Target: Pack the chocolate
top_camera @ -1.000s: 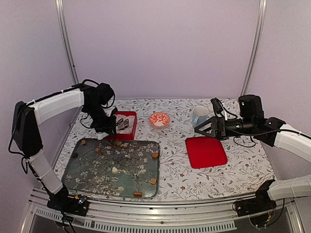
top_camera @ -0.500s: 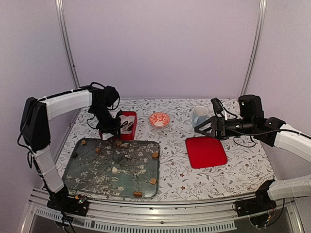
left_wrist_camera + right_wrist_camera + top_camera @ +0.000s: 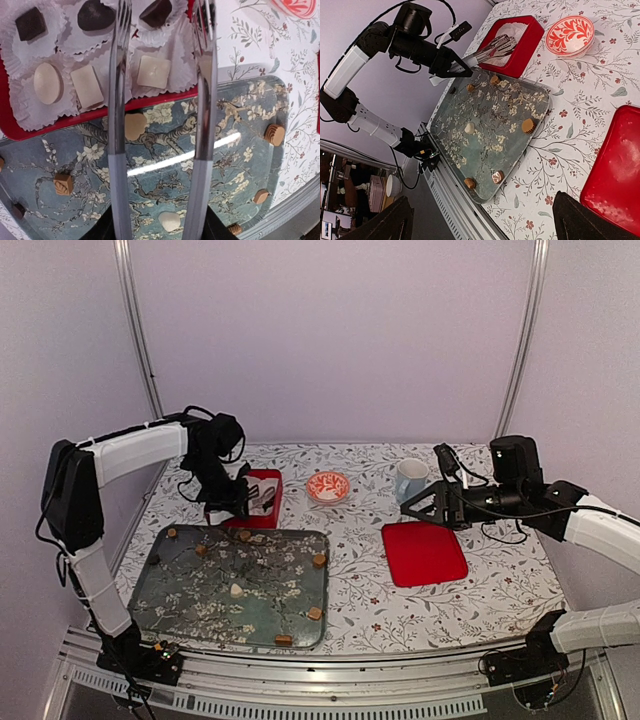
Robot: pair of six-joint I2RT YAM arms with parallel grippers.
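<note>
At the left of the worktop (image 3: 360, 585), over the red rectangular box (image 3: 75, 120), the left fingers (image 3: 117, 100) stood partly apart, gripping metal tongs, straddling a cream-white square chocolate (image 3: 154, 71) in its white paper cup (image 3: 172, 47). Brown and cream pieces (image 3: 319, 561) dotted the blue-green floral glass tray (image 3: 200, 605), where a pinch might skid them; rightward, the right fingers (image 3: 395, 220) gaped wide, empty.

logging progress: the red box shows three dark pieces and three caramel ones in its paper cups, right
Not quite: the three dark pieces are there, but the other three pieces in the red box are cream-white, not caramel, as the left wrist view shows.
</note>
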